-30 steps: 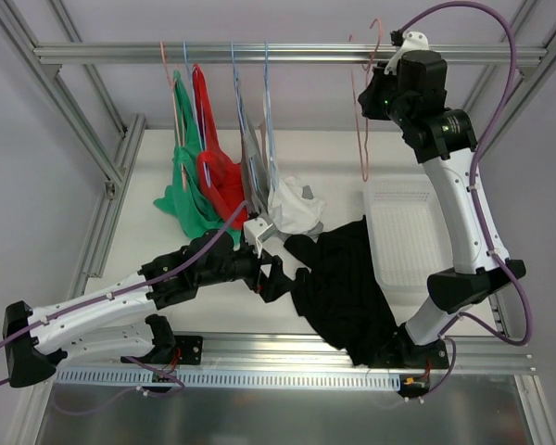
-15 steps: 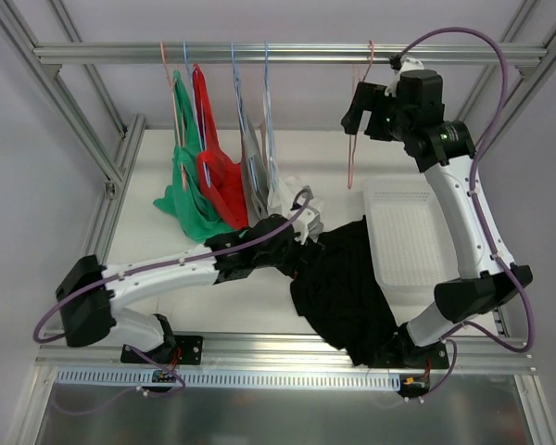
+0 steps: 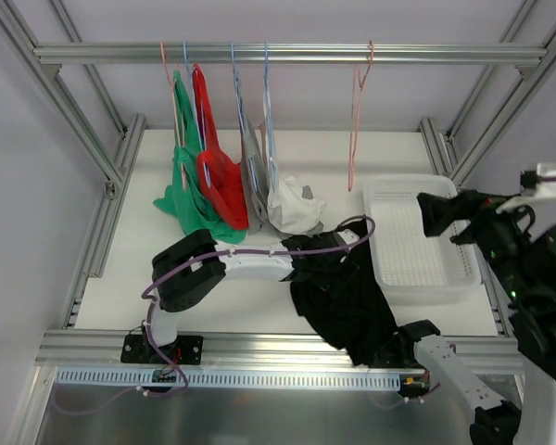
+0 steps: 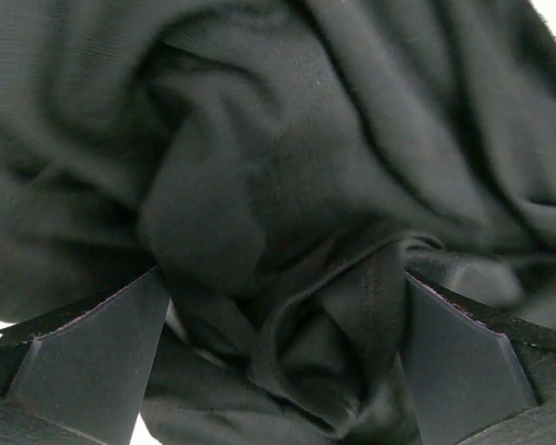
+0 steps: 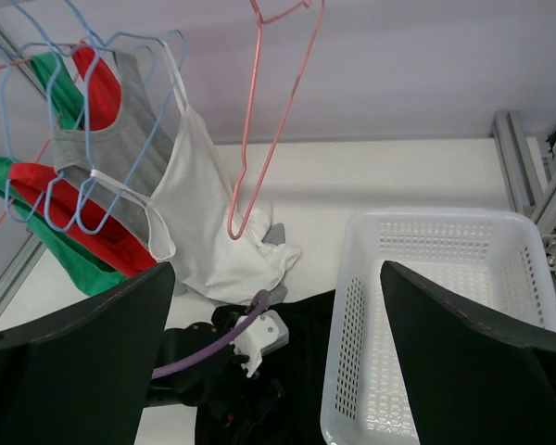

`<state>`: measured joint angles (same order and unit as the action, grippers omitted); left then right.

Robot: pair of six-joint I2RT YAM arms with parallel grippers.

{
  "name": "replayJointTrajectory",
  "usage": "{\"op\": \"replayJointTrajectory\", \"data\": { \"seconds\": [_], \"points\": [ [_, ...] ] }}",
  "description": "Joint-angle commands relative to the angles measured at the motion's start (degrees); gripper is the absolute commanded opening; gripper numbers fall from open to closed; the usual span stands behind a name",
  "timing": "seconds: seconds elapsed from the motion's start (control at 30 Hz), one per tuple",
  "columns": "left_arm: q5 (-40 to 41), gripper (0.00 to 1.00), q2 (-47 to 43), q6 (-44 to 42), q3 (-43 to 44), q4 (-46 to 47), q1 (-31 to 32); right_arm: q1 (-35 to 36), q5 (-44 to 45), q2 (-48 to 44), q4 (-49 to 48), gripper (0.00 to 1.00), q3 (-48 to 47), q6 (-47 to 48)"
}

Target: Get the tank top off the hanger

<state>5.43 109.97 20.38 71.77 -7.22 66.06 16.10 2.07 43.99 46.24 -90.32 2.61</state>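
Item 1, left gripper [image 4: 283, 278]. Stands with jaws wide apart, clamped on nothing. Sits pushed down into the black tank top [image 4: 287, 176]. Takes thick folds of that cloth into the gap between its fingers, with the folds touching both inner faces and bulging past the tips. Shows only black cloth ahead of the jaws in the left wrist view.

Item 2, black tank top. Lies in a crumpled heap on the table [image 3: 120, 269], under and around the left jaws. Spreads from those jaws toward the near table edge. Sits just beside the wall of the white basket [image 5: 426, 218].

Item 3, right gripper [image 5: 278, 278]. Stands with jaws wide apart, nothing between the fingers. Hangs raised, well apart from the table, and looks down on the left gripper and the black heap through the lower part of its own gap.

Item 4, pink hanger [image 5: 276, 111]. Hangs by its hook from the top rail [image 3: 278, 53], ahead of the right jaws and above their gap. Stays well apart from both grippers and from the black tank top.

Item 5, white basket. Rests on the table ahead of the right gripper's right finger.

Item 6, other garments. Green top [image 5: 83, 264], red top [image 5: 93, 218], grey top [image 5: 120, 139] and white top [image 5: 204, 222] on hangers along the same rail, out beyond the right gripper's left finger.
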Motion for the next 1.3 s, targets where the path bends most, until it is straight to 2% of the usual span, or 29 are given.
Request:
{"op": "replayJointTrajectory", "data": {
  "seconds": [0.0, 0.07, 0.13, 0.17, 0.23, 0.37, 0.5, 0.7, 0.83, 0.97, 1.03, 1.07, 1.27],
  "points": [
    [2.7, 0.99, 5.1, 1.5, 3.4, -0.7, 1.9, -0.2, -1.4, -2.7, 3.5, 1.0, 1.3, 3.3],
    [4.6, 0.9, 6.8, 2.4, 3.8, -1.5, 2.9, -0.1, -5.0, -5.0, 5.3, 0.99, 0.8, 3.6],
    [7.6, 0.43, 7.2, 4.0, 3.3, -2.2, 3.3, -0.2, -6.1, -7.1, 5.8, 1.0, 0.4, 3.8],
    [8.6, 0.25, 6.5, 4.8, 2.0, -2.3, 3.4, -0.2, -6.7, -7.8, 6.1, 1.0, 0.4, 3.8],
    [11.0, 0.0, 2.3, 5.7, 1.0, -3.5, 3.6, -0.2, -6.9, -9.6, 6.6, 1.0, 0.4, 3.8],
    [17.5, 0.0, -9.9, 3.4, 1.0, -7.4, 5.7, -0.1, -3.4, -11.6, 7.6, 0.99, 1.1, 4.6],
    [18.0, 0.0, -22.2, -2.3, 5.4, -8.8, 9.1, 0.0, 1.2, -11.9, 8.3, 0.99, 2.2, 5.0],
    [15.0, 0.0, -27.4, -8.4, 16.4, -11.2, 13.2, -0.1, 10.1, -11.5, 9.0, 0.99, 1.9, 4.9],
    [8.0, 0.0, -26.5, -11.3, 25.7, -11.6, 13.9, -0.1, 15.8, -11.3, 9.1, 1.0, 0.2, 4.2],
    [5.9, 0.0, -21.9, -15.0, 40.7, -11.7, 13.9, 0.0, 27.1, -12.9, 9.0, 0.99, -2.6, 2.1],
    [6.5, 0.0, -17.4, -17.7, 46.4, -11.7, 13.9, 0.1, 29.9, -14.2, 9.0, 1.0, -4.6, 1.3],
    [6.8, 0.0, -15.6, -18.7, 52.1, -11.7, 13.9, 0.4, 31.3, -15.5, 9.0, 0.99, -5.3, 1.2],
    [6.7, 0.0, 0.8, -23.1, 70.9, -11.6, 12.6, 2.8, 33.9, -18.0, 10.9, 1.0, -10.4, 2.3]
  ]
}}
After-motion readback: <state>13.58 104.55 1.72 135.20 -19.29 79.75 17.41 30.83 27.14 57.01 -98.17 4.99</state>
